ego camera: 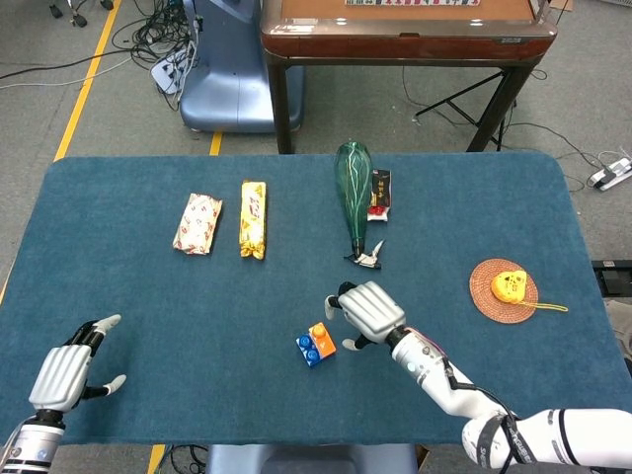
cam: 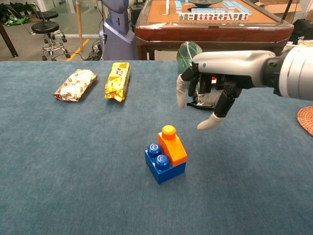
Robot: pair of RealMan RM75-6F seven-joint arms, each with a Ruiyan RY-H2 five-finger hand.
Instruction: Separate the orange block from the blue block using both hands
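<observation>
An orange block [cam: 171, 145] [ego camera: 323, 338] sits stacked on a blue block [cam: 163, 168] [ego camera: 309, 349] near the middle of the table's front half. My right hand [cam: 210, 87] [ego camera: 364, 312] hovers open just behind and right of the stack, fingers apart and curved down, holding nothing and not touching it. My left hand [ego camera: 65, 372] hovers open at the front left of the table, far from the blocks; the chest view does not show it.
A green spray bottle [ego camera: 353, 188] lies behind the right hand beside a small red-and-black packet [ego camera: 379, 195]. Two snack packets [ego camera: 197, 223] [ego camera: 254, 218] lie at the back left. A woven coaster with a yellow object [ego camera: 506, 288] sits at the right. Blue table cloth [ego camera: 178, 306].
</observation>
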